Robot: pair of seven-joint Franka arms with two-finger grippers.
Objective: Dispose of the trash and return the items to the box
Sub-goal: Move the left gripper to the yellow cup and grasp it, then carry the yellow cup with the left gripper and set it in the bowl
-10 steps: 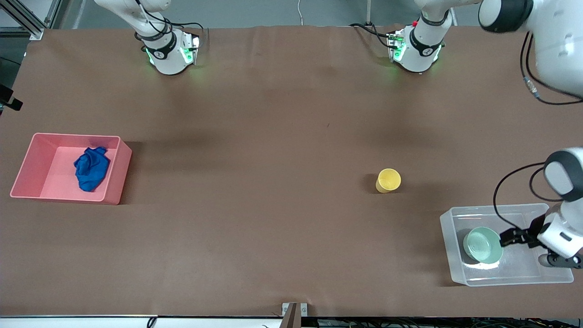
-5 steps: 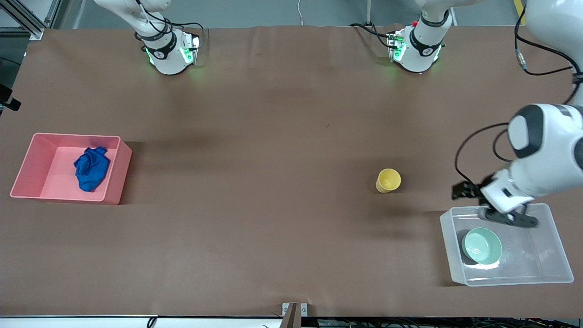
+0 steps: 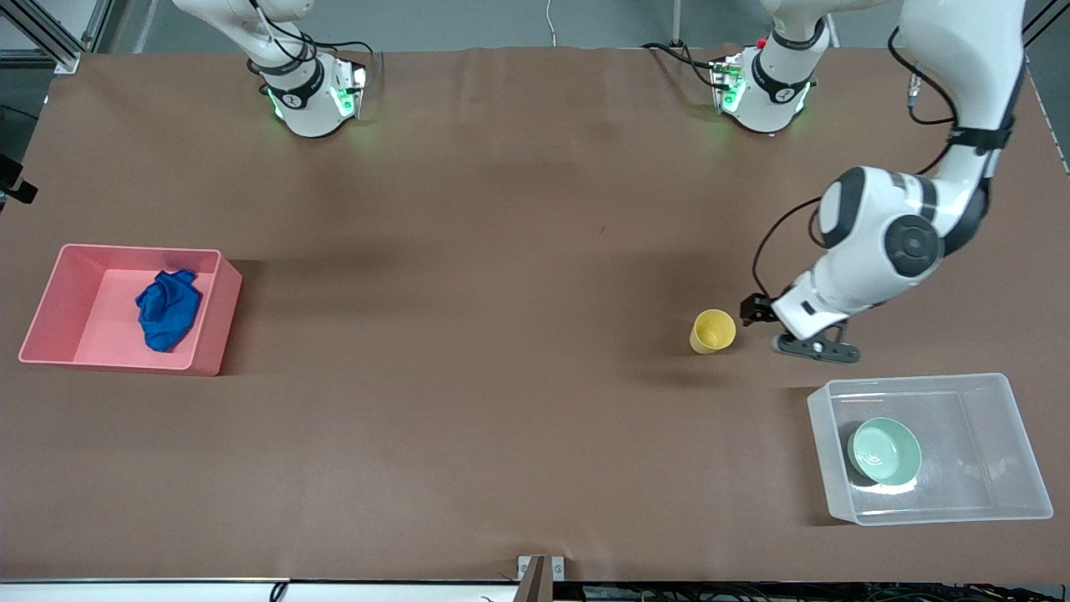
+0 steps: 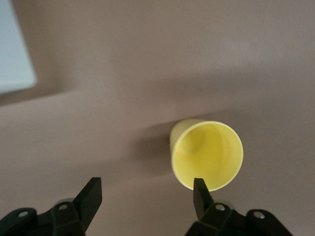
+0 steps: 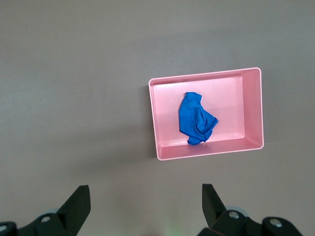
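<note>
The yellow cup stands upright on the brown table, apart from the clear box. The mint-green bowl lies inside the box. My left gripper is open and empty, well above the table beside the cup on the side toward the left arm's end. In the left wrist view the cup sits just off one fingertip, not between the jaws of the gripper. The blue wad lies in the pink bin. My right gripper is open and empty, high above the table; it is out of the front view.
A corner of the clear box shows in the left wrist view. The right wrist view shows the pink bin with the blue wad from above. Both robot bases stand along the table's edge farthest from the front camera.
My left gripper has left the clear box, where it was beside the bowl, and moved to the yellow cup. The bowl stays in the box. The right arm has not visibly moved.
</note>
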